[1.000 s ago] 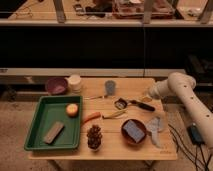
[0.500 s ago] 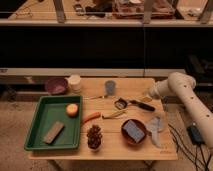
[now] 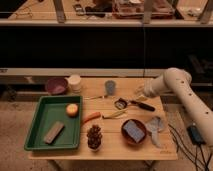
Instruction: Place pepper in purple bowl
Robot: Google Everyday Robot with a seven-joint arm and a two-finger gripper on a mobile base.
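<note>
Pepper (image 3: pixel 91 117) unmoved; jaws still hover over table (image 3: pixel 165 147).

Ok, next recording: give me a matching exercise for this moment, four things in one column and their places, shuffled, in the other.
Things:
1. pepper
2. purple bowl
3. round fruit
4. gripper

Places:
A. inside the green tray
B. back left of the table, beside the cream cup
C. over the table's right half, near the black-handled tool
D. on the table, just right of the tray

Pairs: 1-D, 2-B, 3-A, 4-C
</note>
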